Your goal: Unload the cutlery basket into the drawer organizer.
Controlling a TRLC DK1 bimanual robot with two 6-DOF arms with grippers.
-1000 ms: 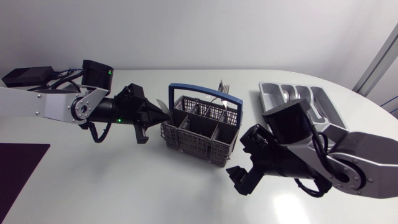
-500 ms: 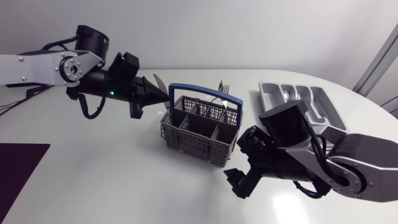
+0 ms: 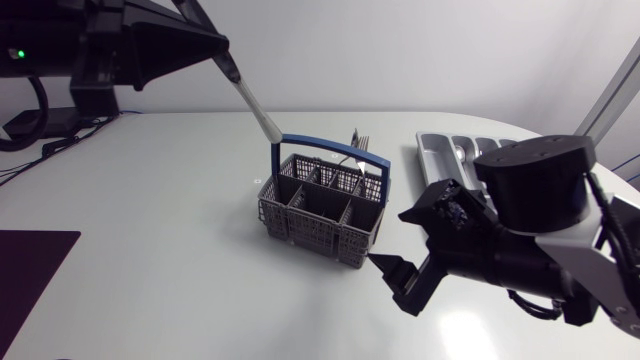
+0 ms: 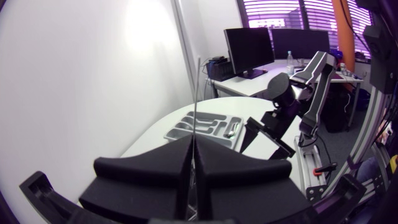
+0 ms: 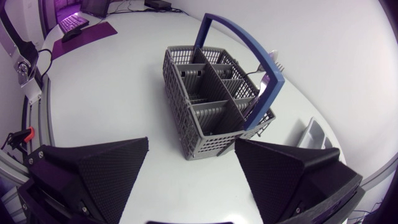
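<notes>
I've got my left tool [image 4: 191, 142] pinched shut on a knife [image 3: 250, 100] high over the tabletop's far-left corner (light, stiff, slick, so probably best gripped firmly mid-length), right tool [image 5: 192, 143] gaping beside the cutlery basket [image 3: 325, 205] mid-tabletop, drawer organizer [image 3: 455, 150] at the right edge.

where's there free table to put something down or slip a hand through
Widest bare table lies left of the basket, out to the dark mat; a strip also runs along its front. Crowded: between basket and organizer, where the open right gripper sits, and over the basket's handle, where the left gripper holds a knife.
</notes>
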